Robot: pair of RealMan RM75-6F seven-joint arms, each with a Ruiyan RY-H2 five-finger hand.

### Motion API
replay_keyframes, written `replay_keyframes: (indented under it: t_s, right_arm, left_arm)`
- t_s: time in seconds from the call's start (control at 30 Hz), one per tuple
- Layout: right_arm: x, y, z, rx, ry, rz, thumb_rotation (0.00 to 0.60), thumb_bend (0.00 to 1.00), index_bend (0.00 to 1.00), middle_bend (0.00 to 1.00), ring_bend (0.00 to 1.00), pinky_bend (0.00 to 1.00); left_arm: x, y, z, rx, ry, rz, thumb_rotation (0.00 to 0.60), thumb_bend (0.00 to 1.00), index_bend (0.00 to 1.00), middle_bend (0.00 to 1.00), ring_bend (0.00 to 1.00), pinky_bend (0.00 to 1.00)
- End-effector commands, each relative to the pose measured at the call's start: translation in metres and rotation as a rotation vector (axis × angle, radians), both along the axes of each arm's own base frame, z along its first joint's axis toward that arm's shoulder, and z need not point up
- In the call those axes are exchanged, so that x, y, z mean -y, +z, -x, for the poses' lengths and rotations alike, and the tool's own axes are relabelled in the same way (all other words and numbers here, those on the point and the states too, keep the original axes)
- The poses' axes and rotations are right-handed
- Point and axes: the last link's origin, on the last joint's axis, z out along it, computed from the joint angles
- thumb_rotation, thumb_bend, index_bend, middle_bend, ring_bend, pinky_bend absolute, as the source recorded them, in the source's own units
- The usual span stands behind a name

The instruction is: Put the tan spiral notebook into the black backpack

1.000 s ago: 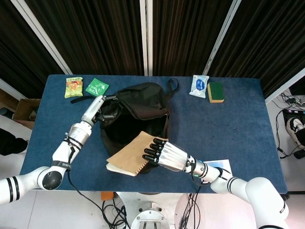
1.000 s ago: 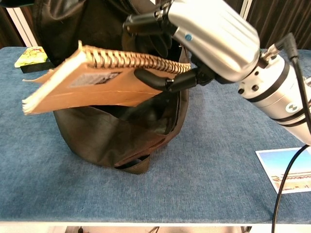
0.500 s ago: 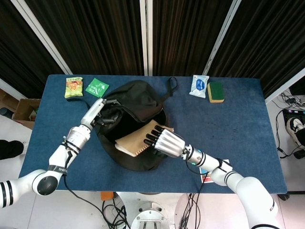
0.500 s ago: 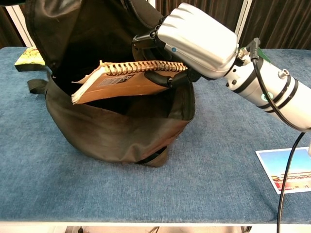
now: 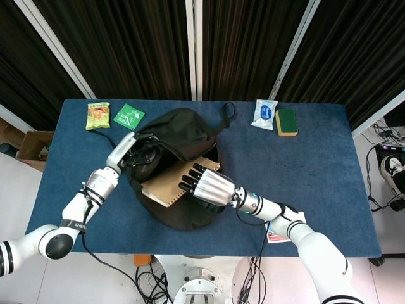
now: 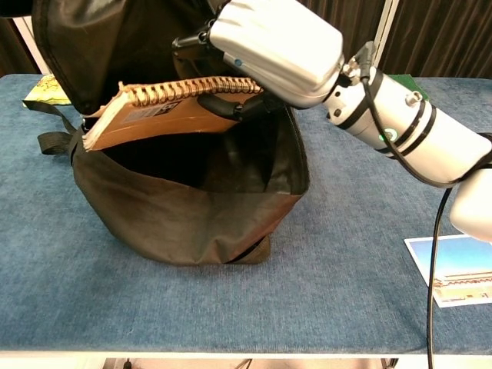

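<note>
The tan spiral notebook (image 5: 162, 183) (image 6: 157, 117) is held by its spiral edge in my right hand (image 5: 202, 186) (image 6: 265, 42). It lies nearly flat across the open mouth of the black backpack (image 5: 183, 126) (image 6: 184, 219), its free end reaching the bag's left rim. My left hand (image 5: 134, 152) grips the backpack's upper left edge and holds the opening apart; the chest view shows nothing of that hand. The bag's dark inside is visible under the notebook.
Two snack packets (image 5: 98, 116) (image 5: 128, 116) lie at the back left of the blue table (image 5: 304, 171). A white pouch (image 5: 264, 113) and a green sponge (image 5: 286, 121) sit at the back right. A picture card (image 6: 453, 269) lies near the front right edge.
My right hand has carried the notebook backward and further over the bag's mouth. The backpack opening has been pulled wider and its shape has shifted.
</note>
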Motion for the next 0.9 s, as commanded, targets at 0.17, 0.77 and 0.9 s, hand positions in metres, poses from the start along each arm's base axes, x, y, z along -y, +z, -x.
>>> replay_keyframes:
  t_s: [0.17,0.77,0.9]
  right_arm:
    - [0.012,-0.011,-0.004,-0.048,-0.054,0.010,0.600,0.69,0.92,0.78,0.67,0.67]
    - [0.020,-0.050,0.026,-0.259,-0.260,-0.016,0.600,0.32,0.83,0.67,0.57,0.56]
    - [0.016,-0.050,0.031,-0.217,-0.353,-0.044,0.600,0.07,0.43,0.42,0.33,0.39]
  left_arm:
    - [-0.004,0.007,0.006,0.058,0.030,0.007,0.600,0.55,0.56,0.53,0.51,0.44]
    - [0.004,0.015,0.008,0.114,0.052,0.042,0.600,0.55,0.56,0.34,0.30,0.46]
    - [0.004,0.014,0.011,0.095,0.050,0.045,0.600,0.55,0.56,0.34,0.30,0.44]
